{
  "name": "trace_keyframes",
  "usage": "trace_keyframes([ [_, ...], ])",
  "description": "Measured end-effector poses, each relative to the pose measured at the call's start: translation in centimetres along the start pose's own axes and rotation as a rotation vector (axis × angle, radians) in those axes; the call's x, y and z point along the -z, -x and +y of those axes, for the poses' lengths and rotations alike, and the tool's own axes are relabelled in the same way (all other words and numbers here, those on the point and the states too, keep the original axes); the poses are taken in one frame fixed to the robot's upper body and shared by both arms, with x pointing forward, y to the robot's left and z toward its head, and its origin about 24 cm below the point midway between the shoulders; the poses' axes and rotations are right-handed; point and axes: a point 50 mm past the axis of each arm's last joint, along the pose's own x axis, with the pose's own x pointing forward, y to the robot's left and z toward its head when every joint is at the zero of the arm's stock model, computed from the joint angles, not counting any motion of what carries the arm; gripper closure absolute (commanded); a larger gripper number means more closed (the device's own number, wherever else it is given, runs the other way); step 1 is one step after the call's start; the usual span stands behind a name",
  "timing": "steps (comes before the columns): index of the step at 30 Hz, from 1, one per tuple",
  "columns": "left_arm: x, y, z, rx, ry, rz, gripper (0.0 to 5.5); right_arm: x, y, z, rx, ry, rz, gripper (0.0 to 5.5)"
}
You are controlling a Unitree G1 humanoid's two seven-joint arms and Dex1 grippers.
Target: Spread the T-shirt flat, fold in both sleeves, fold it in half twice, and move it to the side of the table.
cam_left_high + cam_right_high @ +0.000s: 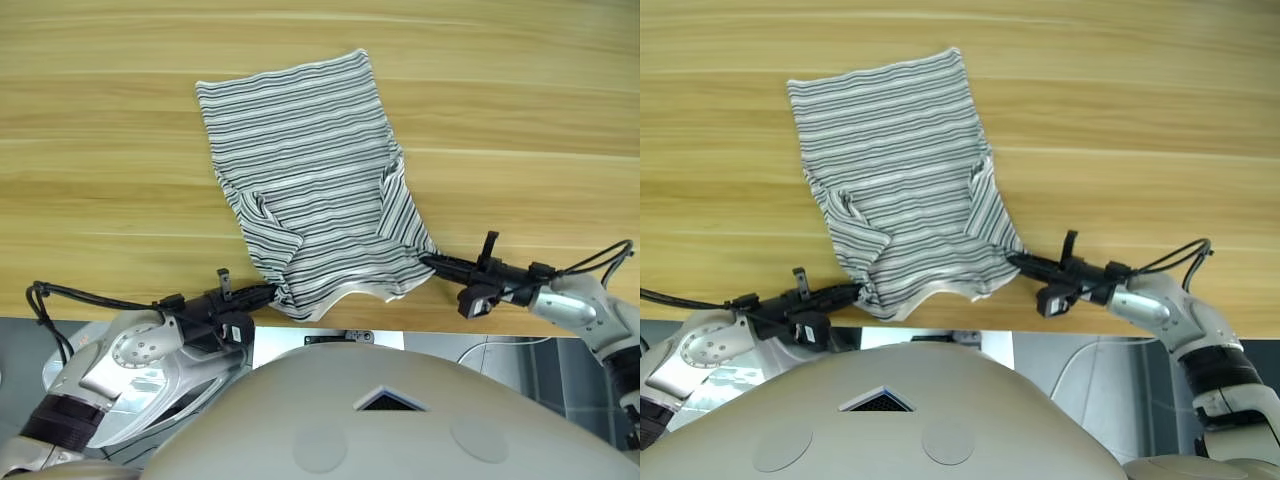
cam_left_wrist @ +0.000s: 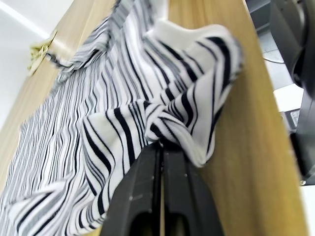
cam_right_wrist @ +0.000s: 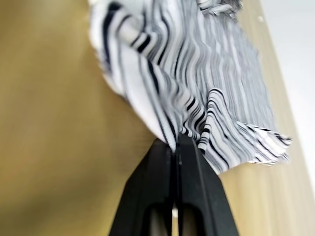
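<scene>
A black-and-white striped T-shirt (image 1: 310, 180) lies on the wooden table (image 1: 100, 150), both sleeves folded in over its body, its near end at the table's front edge. My left gripper (image 1: 272, 292) is shut on the shirt's near left corner (image 2: 167, 132). My right gripper (image 1: 428, 259) is shut on the near right corner (image 3: 172, 130). Both pinched corners are bunched and slightly lifted at the front edge.
The table's front edge (image 1: 120, 312) runs just under both grippers. Bare wood stretches to the left, to the right (image 1: 540, 120) and beyond the shirt.
</scene>
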Motion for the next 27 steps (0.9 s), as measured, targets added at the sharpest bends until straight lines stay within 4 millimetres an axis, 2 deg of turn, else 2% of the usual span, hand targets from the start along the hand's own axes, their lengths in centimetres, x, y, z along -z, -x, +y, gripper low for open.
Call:
trace_keyframes([
  [7, -2.8, 1.0, -2.8, -0.003, 0.183, -0.04, 5.5, -2.0, 1.9, 0.2, 0.014, -0.099, 0.005, 5.48],
  [13, -4.4, 2.3, -1.5, -0.137, 0.237, -0.066, 5.5, -4.9, 2.7, 0.0, 0.062, -0.181, -0.071, 5.48],
  [17, -3.7, 2.8, -0.1, -0.219, 0.23, -0.059, 5.5, -5.4, 2.6, -0.7, 0.091, -0.203, -0.108, 5.48],
  [20, -3.6, 3.1, 1.3, -0.281, 0.241, -0.124, 5.5, -5.6, 2.2, -2.5, 0.165, -0.192, -0.168, 5.48],
  [23, -2.3, 3.0, 4.3, -0.403, 0.25, -0.216, 5.5, -4.1, 0.6, -6.0, 0.317, -0.138, -0.199, 5.48],
  [27, -0.2, 1.9, 7.3, -0.518, 0.301, -0.277, 5.5, -1.3, -1.9, -8.5, 0.467, -0.211, -0.179, 5.48],
])
